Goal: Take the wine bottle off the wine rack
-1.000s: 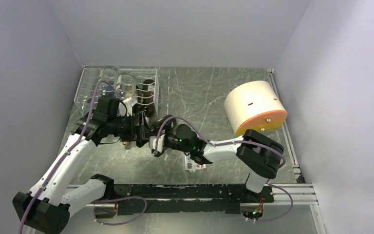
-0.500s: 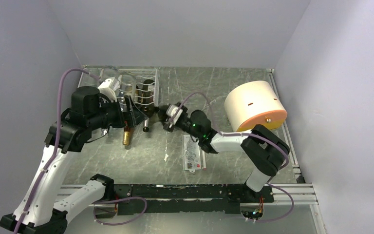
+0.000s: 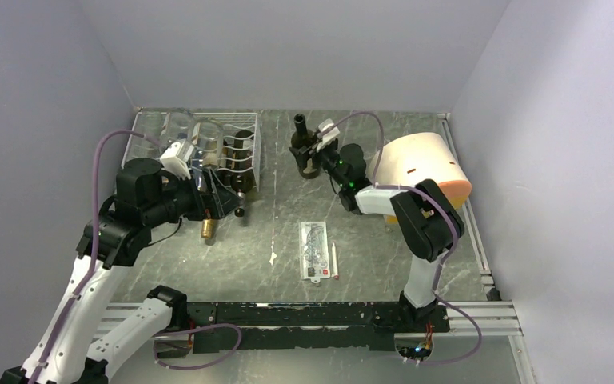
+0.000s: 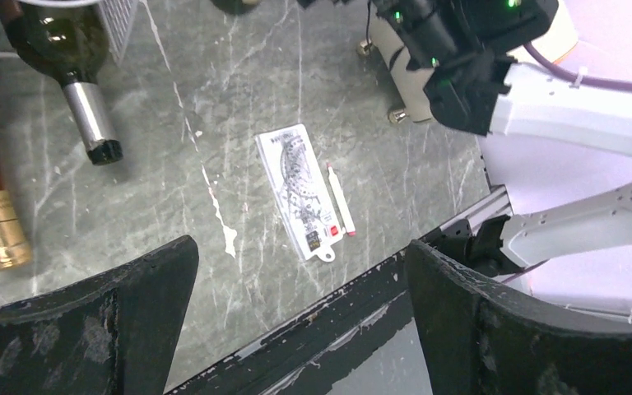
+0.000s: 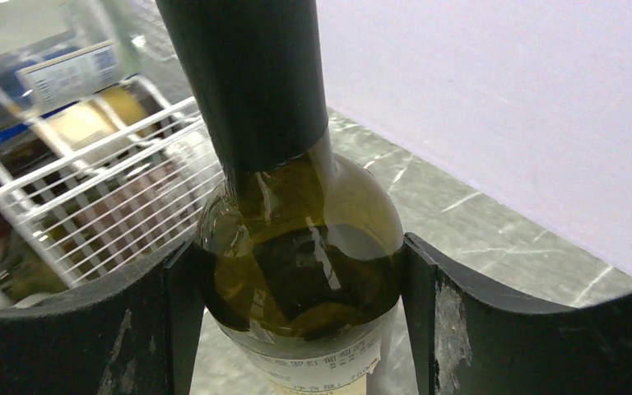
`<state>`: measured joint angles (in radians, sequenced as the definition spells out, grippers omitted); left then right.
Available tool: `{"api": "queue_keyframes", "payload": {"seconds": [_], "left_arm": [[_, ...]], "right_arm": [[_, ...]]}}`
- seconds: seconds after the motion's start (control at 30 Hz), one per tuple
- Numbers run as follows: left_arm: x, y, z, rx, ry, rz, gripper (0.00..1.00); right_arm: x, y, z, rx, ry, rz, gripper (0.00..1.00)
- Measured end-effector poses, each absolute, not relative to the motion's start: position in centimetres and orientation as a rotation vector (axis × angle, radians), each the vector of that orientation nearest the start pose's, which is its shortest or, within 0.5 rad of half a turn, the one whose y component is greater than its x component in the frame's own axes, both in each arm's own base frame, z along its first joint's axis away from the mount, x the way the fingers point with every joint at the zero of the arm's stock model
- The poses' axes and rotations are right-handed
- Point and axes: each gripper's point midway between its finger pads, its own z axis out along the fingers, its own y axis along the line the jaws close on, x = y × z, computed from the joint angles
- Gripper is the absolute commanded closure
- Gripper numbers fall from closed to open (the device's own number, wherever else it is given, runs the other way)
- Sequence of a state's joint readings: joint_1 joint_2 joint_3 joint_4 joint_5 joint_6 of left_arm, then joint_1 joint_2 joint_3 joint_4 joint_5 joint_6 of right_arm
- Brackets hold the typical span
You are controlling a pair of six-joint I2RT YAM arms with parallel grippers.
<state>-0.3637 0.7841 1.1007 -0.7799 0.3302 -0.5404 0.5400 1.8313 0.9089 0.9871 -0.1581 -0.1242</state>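
Two grippers showing: I'm clamping the right gripper (image 5: pixel 296 329) on the upright wine bottle (image 5: pixel 292 214), apart from the wine rack (image 3: pixel 196 148); the left gripper (image 4: pixel 296 276) is hanging with jaws apart.

We are looking at the left arm (image 3: pixel 88 280) and the right arm (image 3: pixel 372 200), both wearing white shells on their long links and black housings at the joints, with a lavender cable (image 3: pixel 98 160) looping along each. Green lights are glowing on the right arm's black wrist housing (image 3: pixel 350 182). The left tool (image 4: pixel 300 251) and right tool (image 5: pixel 296 247) are showing us broad, curved black fingers (image 4: pixel 90 329), scuffed with pale grey wear marks.
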Motion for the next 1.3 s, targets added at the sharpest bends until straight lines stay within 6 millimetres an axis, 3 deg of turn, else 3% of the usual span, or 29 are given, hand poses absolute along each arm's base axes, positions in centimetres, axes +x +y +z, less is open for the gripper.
{"api": "queue_keyframes", "payload": {"seconds": [0.23, 0.43, 0.5, 0.67, 0.83, 0.9, 1.1, 1.3], "left_arm": [[19.6, -16.6, 28.6, 0.034, 2.142, -0.953, 0.0], [19.5, -16.7, 28.5, 0.018, 2.117, -0.975, 0.0], [19.2, -16.6, 28.4, 0.012, 2.107, -0.98, 0.0], [19.0, -16.3, 28.7, 0.006, 2.088, -0.97, 0.01], [19.8, -16.1, 28.6, -0.006, 2.095, -0.931, 0.0], [20.2, -16.0, 28.6, -0.011, 2.098, -0.914, 0.01], [21.1, -15.6, 29.1, -0.024, 2.091, -0.87, 0.01], [23.1, -14.8, 29.6, -0.041, 2.089, -0.764, 0.01]], "right_arm": [[49.7, 27.6, 18.5, -0.503, 1.402, 0.448, 0.96], [51.2, 26.5, 18.5, -0.415, 1.422, 0.424, 0.83], [51.4, 26.3, 18.4, -0.395, 1.425, 0.419, 0.75], [51.8, 25.8, 18.4, -0.348, 1.425, 0.404, 0.4], [51.9, 25.5, 18.3, -0.32, 1.436, 0.398, 0.25], [52.0, 25.5, 18.3, -0.315, 1.439, 0.397, 0.03], [51.9, 25.3, 19.3, -0.304, 1.425, 0.392, 0.0], [50.5, 24.3, 22.9, -0.283, 1.39, 0.387, 0.0]]}}
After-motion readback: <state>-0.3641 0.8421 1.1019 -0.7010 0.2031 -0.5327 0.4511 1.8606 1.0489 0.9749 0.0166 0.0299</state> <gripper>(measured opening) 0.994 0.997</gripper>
